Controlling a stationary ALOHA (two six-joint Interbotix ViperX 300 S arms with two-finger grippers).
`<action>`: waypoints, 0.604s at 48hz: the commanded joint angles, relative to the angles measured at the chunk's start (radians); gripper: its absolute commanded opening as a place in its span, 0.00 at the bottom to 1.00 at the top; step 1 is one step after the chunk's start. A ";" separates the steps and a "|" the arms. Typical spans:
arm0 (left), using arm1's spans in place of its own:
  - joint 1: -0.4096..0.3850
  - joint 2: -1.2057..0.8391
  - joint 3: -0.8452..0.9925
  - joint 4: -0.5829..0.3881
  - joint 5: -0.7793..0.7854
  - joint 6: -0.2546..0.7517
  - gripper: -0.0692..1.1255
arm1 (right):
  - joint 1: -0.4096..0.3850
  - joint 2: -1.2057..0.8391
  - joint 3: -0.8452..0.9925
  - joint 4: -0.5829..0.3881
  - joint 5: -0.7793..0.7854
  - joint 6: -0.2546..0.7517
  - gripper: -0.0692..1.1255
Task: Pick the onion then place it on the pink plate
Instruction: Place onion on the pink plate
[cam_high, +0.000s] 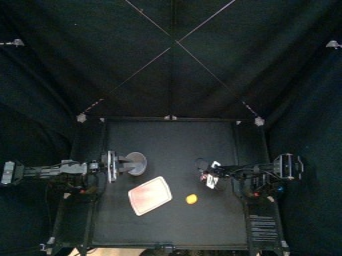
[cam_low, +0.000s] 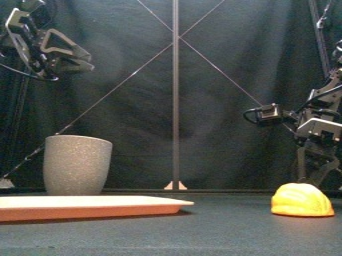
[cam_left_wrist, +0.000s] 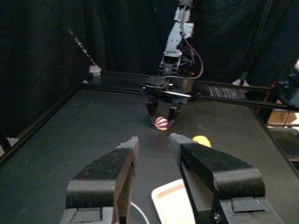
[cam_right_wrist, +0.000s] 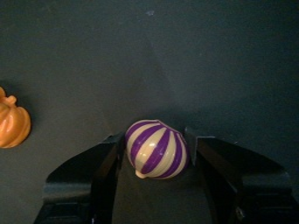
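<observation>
- Purple-and-white onion is clamped in the jaws of the right gripper, still on the table, well apart from the pink plate.
- A light, rigid, smooth shell is presumed; the widest girth should be gripped.
- Jaws of the left gripper are spread apart, empty.

onion: purple with white stripes
plate: plain pink
cup: grey, finely speckled
toy at the plate's 3 o'clock: yellow-orange
table: black
</observation>
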 joint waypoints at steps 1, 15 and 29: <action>0.003 0.000 -0.014 -0.002 -0.005 0.000 0.69 | 0.002 -0.005 -0.008 0.003 0.000 0.003 0.69; 0.011 0.000 -0.006 0.000 -0.003 -0.002 0.69 | 0.006 -0.028 -0.037 -0.005 0.026 0.003 0.68; 0.014 0.000 -0.005 -0.002 -0.003 -0.002 0.69 | 0.008 -0.083 -0.077 -0.034 0.092 0.002 0.68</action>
